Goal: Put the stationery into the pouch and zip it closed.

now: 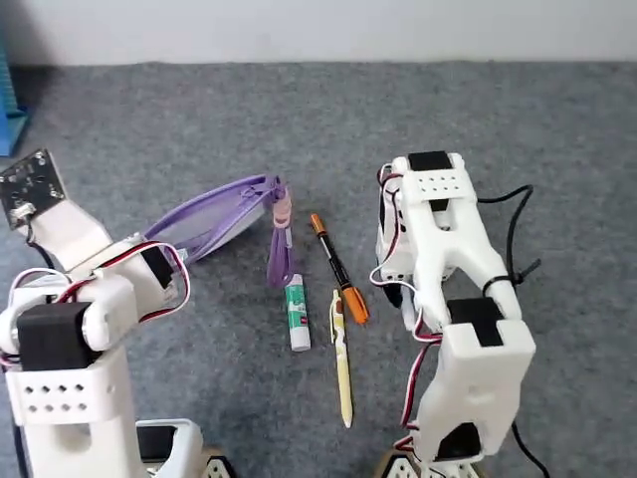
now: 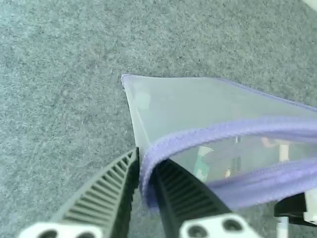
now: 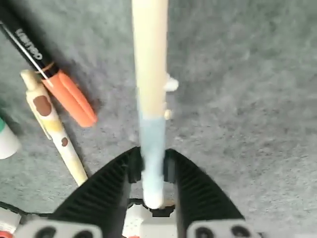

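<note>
Right now your pouch (image 1: 214,217), clear-walled with a purple zip edge, sits left of centre on the grey surface (image 1: 498,119). It is raised at an angle, with one end lifted at your left arm (image 1: 80,329). Mouth open: in the left wrist view the two purple zip edges stand apart. Your left claw (image 2: 146,161) is pressed together on the nearer zip edge at the pouch's corner, ribbed fingers (image 2: 114,183) on either side of the purple tape.

Stationery outside the pouch, high view:
- purple strap loop of the pouch, not stationery, its upper end touching the pouch's far tip and its body pointing toward you.
- green-and-white stick (image 1: 297,314), just below the purple strap, lying flat.
- orange-capped marker (image 1: 336,269), black barrel, slanting, cap end nearest your right arm (image 1: 448,259).
- spotted cream pen (image 1: 341,363), lying lengthwise, its top just beside the orange cap.

Your right claw (image 3: 152,161) is pinching a pale pen (image 3: 150,74) with a cream barrel and a light blue grip end. The pen juts straight out past the fingertips above the surface. In the right wrist view the orange cap and the spotted cream pen lie on the carpet to one side of the held pen, apart from it.
</note>
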Controlling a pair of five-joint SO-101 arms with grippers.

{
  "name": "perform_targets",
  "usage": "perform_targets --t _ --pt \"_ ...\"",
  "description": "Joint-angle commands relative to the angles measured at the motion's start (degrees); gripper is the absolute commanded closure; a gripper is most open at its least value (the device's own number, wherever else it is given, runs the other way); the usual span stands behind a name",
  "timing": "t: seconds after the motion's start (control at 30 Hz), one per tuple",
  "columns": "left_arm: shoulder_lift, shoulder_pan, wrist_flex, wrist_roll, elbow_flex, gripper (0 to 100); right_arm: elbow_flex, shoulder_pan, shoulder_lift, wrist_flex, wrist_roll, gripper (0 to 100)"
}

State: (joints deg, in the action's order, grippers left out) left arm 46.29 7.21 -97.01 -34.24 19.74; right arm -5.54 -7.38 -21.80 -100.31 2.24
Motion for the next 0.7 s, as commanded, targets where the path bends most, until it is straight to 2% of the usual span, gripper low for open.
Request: perform_targets --t 0.0,0.07,0.23,0.43,0.67 --pt "-0.35 0.18 -0.18 0.35 -1.71 99 -0.44 0.04 4.26 -1.54 -0.79 75.5" --pt "-0.44 0.09 -0.18 0.35 -1.71 99 -1.41 -0.31 4.18 0.66 -0.88 74.5" --pt "-0.44 0.0 -0.18 0.35 -1.71 99 -1.58 -2.24 3.82 8.04 -2.99 80.2" --pt "-0.35 0.0 -0.26 0.35 -1.71 99 -3.08 -2.33 -2.59 15.52 -4.31 81.2" --pt "-0.35 0.26 -0.44 0.26 -1.71 99 -12.4 -2.42 -12.97 15.87 -4.04 83.5"
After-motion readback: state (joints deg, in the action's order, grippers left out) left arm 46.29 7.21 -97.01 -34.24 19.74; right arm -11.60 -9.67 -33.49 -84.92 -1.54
